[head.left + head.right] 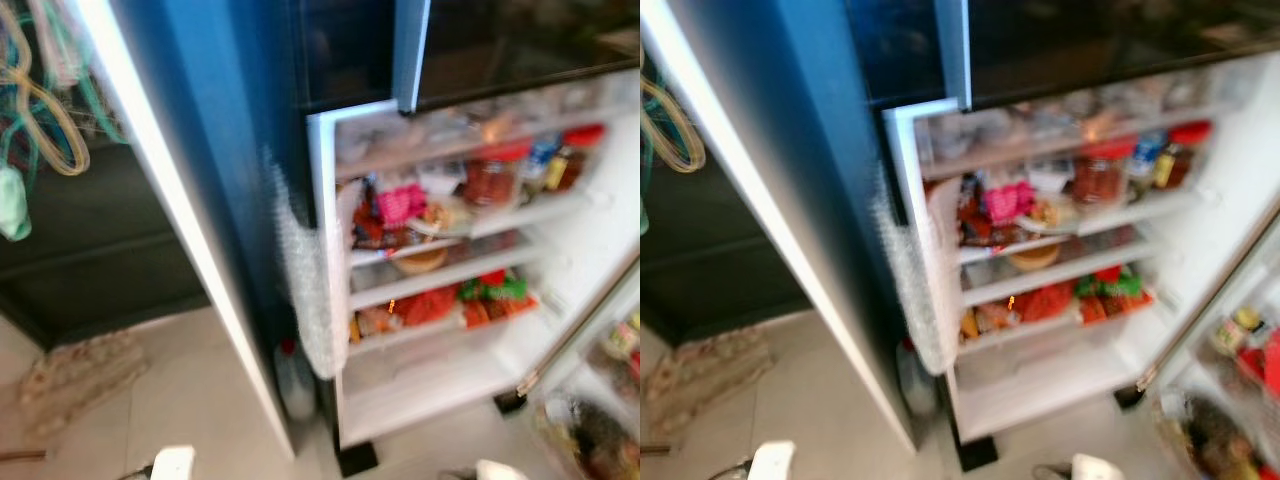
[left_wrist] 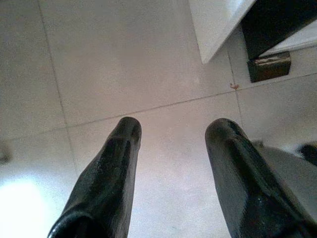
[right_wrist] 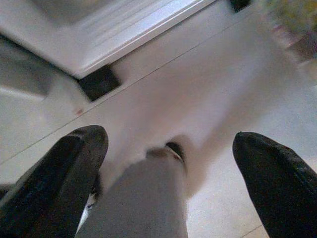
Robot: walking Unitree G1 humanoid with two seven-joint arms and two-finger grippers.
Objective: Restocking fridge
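the fridge (image 1: 330, 300) stands open ahead, its white lower compartment facing the head camera, the whole scene blurred. on the upper shelf, toward the right wall, stand red-lidded jars (image 1: 492, 178) and a couple of small bottles (image 1: 560, 168). a pink packet (image 1: 398, 203) sits near the left edge of the same shelf, and red and green packets (image 1: 470, 296) crowd a shelf further down. the bottom shelf (image 1: 420, 385) is bare white. the door racks (image 1: 1240, 380) at the right hold more blurred items. a bottle (image 1: 296, 380) stands on the tiled floor (image 1: 190, 400) beside the fridge's left edge. the left gripper (image 2: 171, 131) hangs over the tiles with fingers apart, holding nothing. the right gripper (image 3: 171, 141) likewise hangs spread wide and empty near the fridge's foot (image 3: 99, 82).
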